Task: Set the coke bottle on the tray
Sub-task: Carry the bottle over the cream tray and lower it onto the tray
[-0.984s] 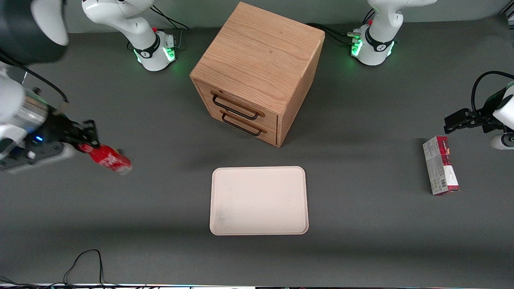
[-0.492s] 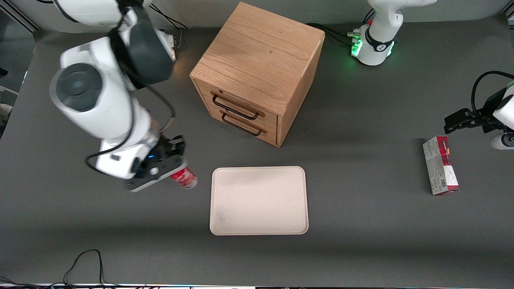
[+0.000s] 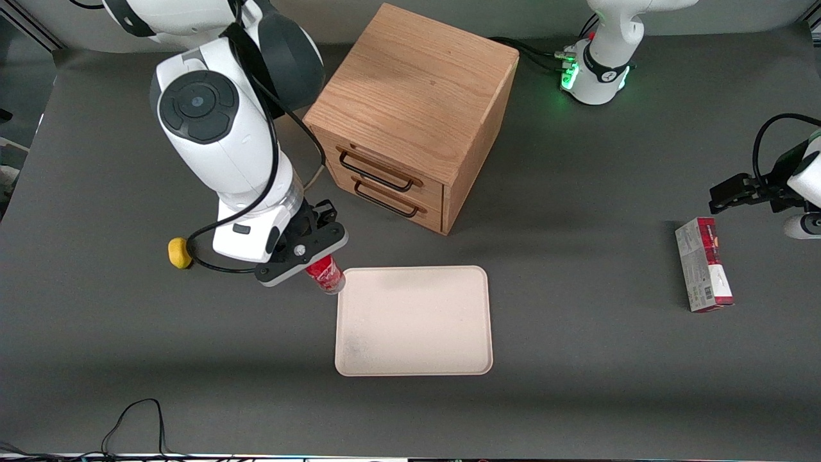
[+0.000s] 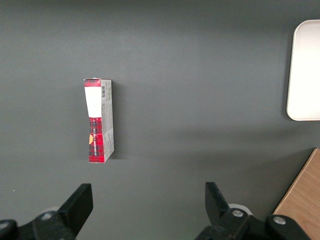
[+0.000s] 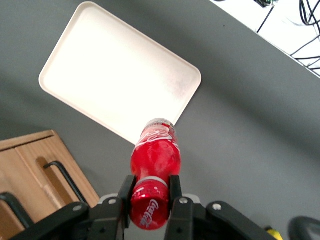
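Gripper (image 5: 150, 192) clamped on coke bottle (image 5: 155, 155) at cap end, just beside tray (image 3: 414, 321) corner; light, rigid, probably slick plastic.

Dark grey table (image 3: 577, 359) under soft, even light.
A wooden two-drawer cabinet (image 3: 410, 115) stands near its farther edge; black cables (image 3: 138, 417) trail over the nearer edge.

In the front view, most of the coke bottle (image 3: 326, 274) was hidden beneath the gripper (image 3: 306, 247). The tray (image 4: 305, 70) and the wooden cabinet (image 4: 300, 200) were cut off in the left wrist view.
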Motion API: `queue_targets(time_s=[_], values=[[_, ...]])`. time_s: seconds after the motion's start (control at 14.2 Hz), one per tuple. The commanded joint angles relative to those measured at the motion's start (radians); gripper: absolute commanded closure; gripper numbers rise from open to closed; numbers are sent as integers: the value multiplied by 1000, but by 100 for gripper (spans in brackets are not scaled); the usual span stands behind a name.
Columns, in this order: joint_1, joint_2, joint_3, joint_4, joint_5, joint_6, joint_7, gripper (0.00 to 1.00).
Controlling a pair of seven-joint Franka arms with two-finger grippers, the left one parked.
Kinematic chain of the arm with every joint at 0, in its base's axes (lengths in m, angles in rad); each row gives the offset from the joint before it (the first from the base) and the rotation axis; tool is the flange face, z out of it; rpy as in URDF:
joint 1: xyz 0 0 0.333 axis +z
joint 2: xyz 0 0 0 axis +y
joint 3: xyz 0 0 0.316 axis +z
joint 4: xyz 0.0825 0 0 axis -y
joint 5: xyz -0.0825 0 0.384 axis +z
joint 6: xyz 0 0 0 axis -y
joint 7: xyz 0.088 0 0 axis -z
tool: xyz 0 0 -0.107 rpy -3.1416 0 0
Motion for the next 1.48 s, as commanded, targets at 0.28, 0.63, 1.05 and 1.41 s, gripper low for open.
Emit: queue_targets(time_s=[0.28,0.63,1.05,1.41], values=[[-50,236,34,40,-5,223,-3,100],[-70,298,56,34,-5,317,-3,100],[-70,338,54,20,-7,344,-1,98],[-70,338,56,8,-7,343,8,7]])
